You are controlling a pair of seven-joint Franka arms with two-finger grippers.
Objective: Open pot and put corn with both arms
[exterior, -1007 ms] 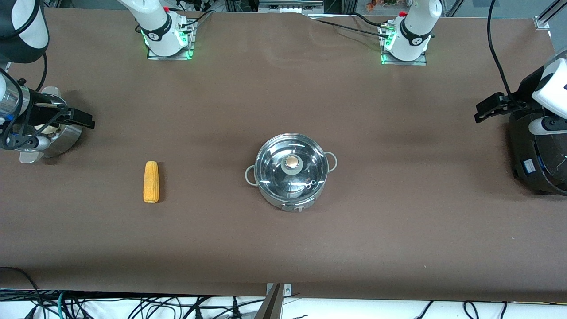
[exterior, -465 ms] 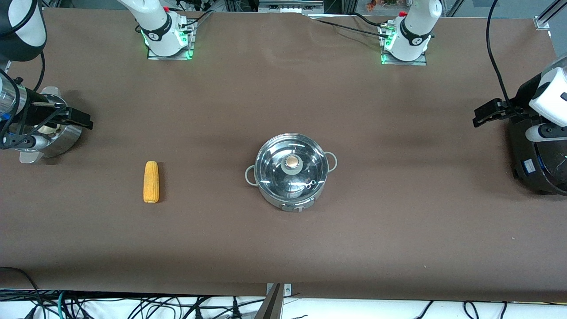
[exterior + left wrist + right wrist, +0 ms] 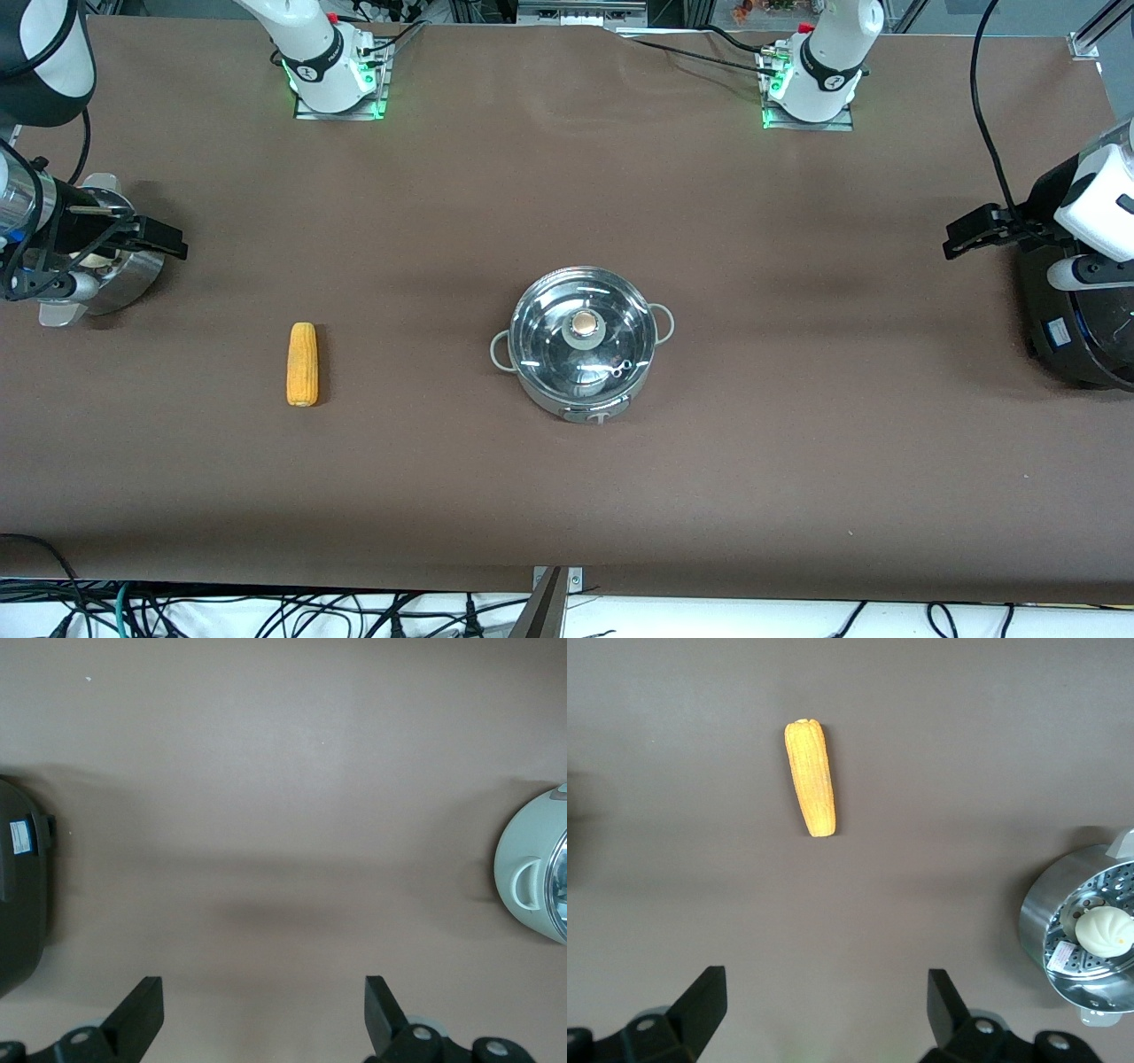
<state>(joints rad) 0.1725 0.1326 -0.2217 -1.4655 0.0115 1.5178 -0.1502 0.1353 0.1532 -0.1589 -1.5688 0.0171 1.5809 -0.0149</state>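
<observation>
While both arms hang up in the air at the table's two ends, I see my right gripper (image 3: 164,239) with its fingers (image 3: 700,997) spread wide and nothing between them, over the steamer basket (image 3: 124,275) at the right arm's end; a pale bun (image 3: 1101,930) sits in that basket. From that gripper the corn (image 3: 302,363) lies on the brown table (image 3: 797,461), well apart from it toward the middle and nearer the front camera. My left gripper (image 3: 970,232) is also spread and empty, up beside the black cooker (image 3: 1063,328) at the left arm's end. Well apart from it, at the table's middle, stands the pot (image 3: 582,344), its glass lid (image 3: 545,341) on and the tan knob (image 3: 583,324) at the centre, with the corn off toward the right arm's end
</observation>
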